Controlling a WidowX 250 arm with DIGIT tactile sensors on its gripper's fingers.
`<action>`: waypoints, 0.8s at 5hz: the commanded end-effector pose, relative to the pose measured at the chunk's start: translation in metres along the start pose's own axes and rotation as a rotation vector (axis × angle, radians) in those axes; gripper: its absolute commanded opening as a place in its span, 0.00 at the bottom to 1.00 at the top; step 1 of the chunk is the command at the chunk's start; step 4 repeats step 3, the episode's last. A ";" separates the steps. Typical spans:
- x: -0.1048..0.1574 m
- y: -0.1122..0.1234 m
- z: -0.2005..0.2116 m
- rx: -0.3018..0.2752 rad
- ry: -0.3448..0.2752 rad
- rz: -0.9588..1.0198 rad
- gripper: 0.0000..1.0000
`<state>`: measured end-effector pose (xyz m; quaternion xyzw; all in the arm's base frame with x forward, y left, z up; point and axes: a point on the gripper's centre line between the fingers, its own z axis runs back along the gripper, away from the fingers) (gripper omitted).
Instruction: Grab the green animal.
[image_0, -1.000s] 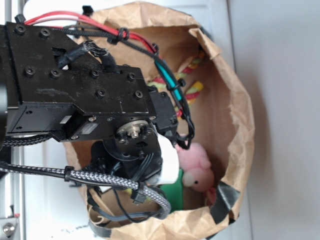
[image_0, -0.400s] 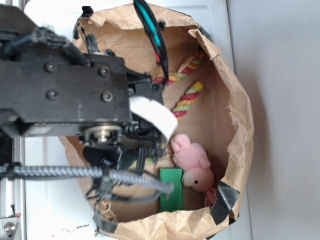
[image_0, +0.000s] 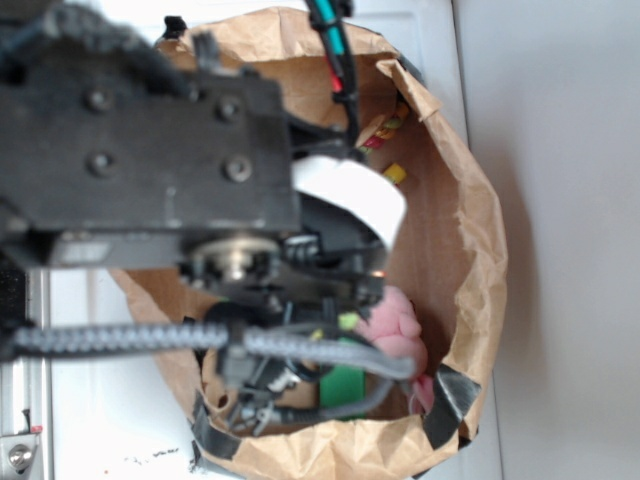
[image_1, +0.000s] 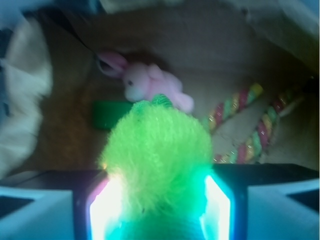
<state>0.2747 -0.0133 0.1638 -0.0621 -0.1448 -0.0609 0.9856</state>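
Between the gripper (image_1: 159, 200) fingers, the green animal (image_1: 157, 155) is pinched, w/ bunny (image_1: 150, 85) & green block (image_1: 111, 114) lying beyond inside the bag (image_0: 480, 300).

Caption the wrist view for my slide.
Gripper clamps the fuzzy lime-green plush animal above the pink plush bunny.

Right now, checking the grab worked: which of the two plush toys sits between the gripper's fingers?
The green animal, its shaggy lime fuzz filling the gripper. The pink bunny lies apart on the bag floor.
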 end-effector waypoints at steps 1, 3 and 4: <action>0.023 0.003 0.034 0.005 -0.107 0.026 0.00; 0.025 0.004 0.037 0.012 -0.136 -0.032 0.00; 0.025 0.004 0.037 0.012 -0.136 -0.032 0.00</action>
